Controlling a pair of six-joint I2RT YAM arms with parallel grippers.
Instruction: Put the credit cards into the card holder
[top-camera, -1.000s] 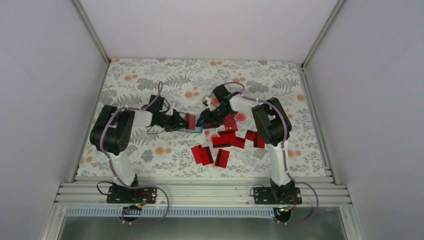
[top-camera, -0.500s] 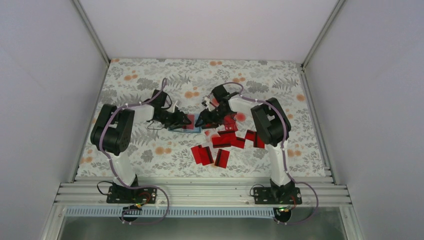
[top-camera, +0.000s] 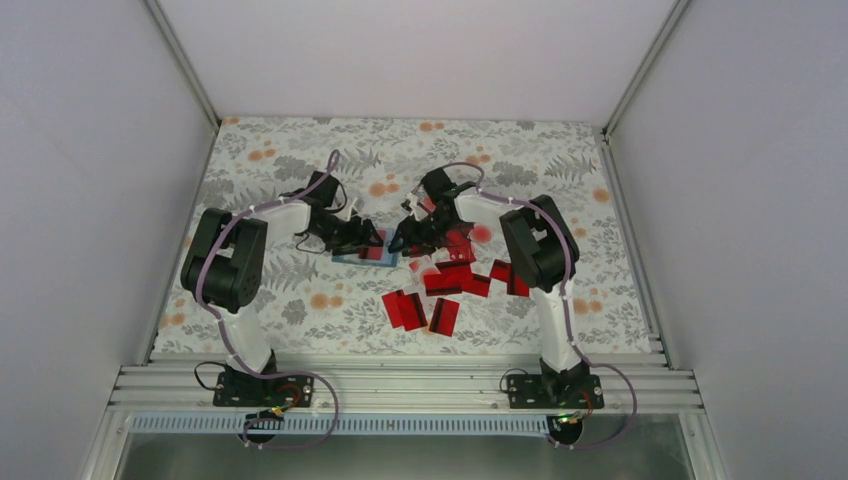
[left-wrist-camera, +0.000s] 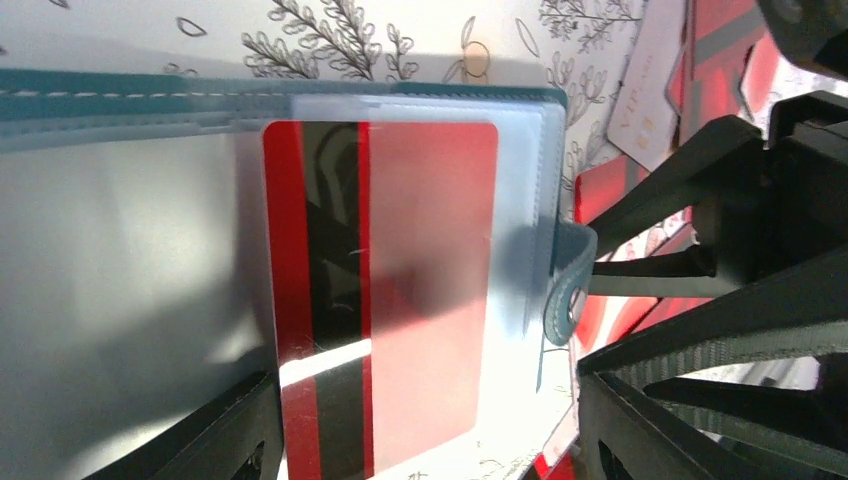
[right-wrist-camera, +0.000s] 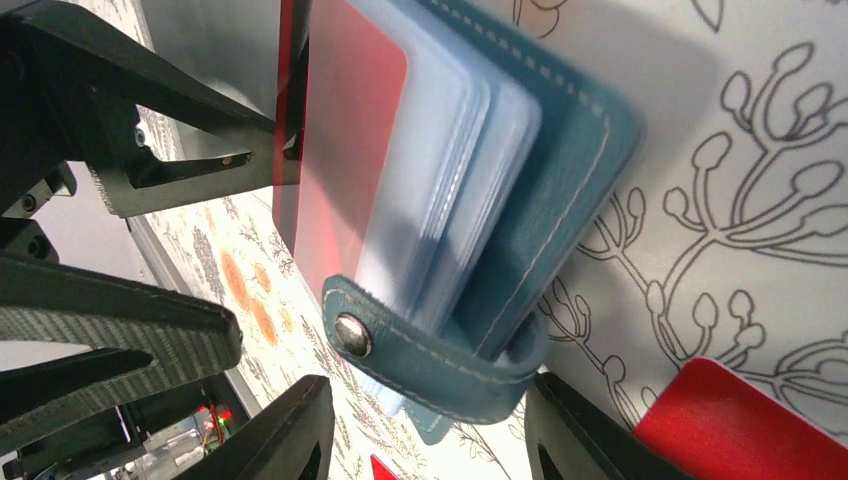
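Left gripper (left-wrist-camera: 425, 432) gapes over a red black-striped plastic card (left-wrist-camera: 420, 260) in the teal stitched holder (left-wrist-camera: 120, 95); right gripper (right-wrist-camera: 432, 420) seemingly pinches its strap (right-wrist-camera: 440, 358).

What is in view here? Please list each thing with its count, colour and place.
card holder: one, teal-blue, lying open at the middle of the table, clear sleeves showing
snap strap: one, teal-blue, on the holder's edge
card in the holder: one, red with a black stripe, seemingly partly slid into the top sleeve
loose credit cards: many, red, scattered right of the holder; exact count unclear
pale card: one, whitish, beside the holder among the red ones
table cover: one, white with grey leaves and orange flowers
left gripper: one, black, jaws open over the holder
right gripper: one, black, jaws apart at the strap; grip unclear
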